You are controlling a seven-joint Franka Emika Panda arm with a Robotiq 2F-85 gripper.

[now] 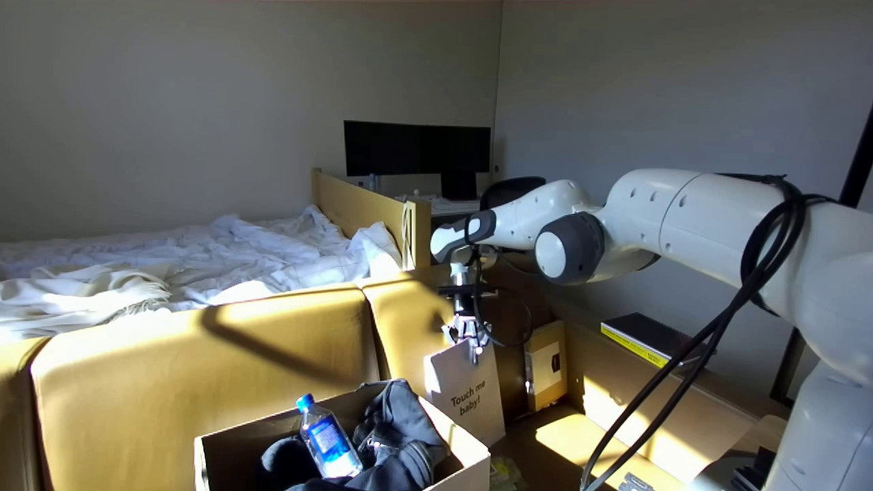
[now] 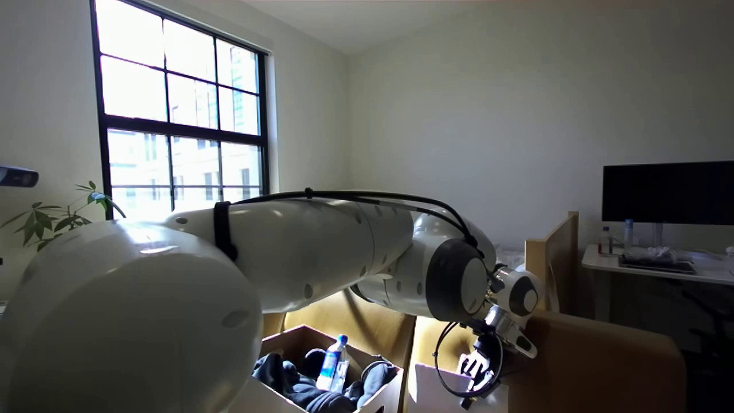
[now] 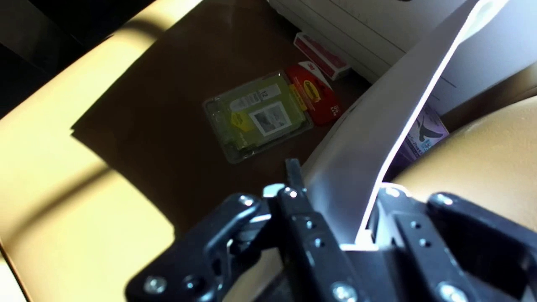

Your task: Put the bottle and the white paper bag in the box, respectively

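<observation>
Your wide brown cardboard box (image 1: pixel 470 470) holds dark cloth garments (image 1: pixel 409 450). Beside it, the flat white paper bag (image 1: pixel 464 394) stands edge-up, letting your black metal gripper (image 3: pixel 342 186), jaws parted partway, straddle its top; grip unclear. In the box, garments prop the clear blue-capped plastic bottle (image 1: pixel 329 440) aslant.

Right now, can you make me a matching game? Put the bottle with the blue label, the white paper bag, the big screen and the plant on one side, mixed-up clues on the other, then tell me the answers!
Things
A. bottle with the blue label
B. white paper bag
C. big screen
D. plant

Clues
1. black, above the desk
2. inside the open box
3. green, near the window
4. printed with "Touch me baby!"

Pairs: A-2, B-4, C-1, D-3
</observation>
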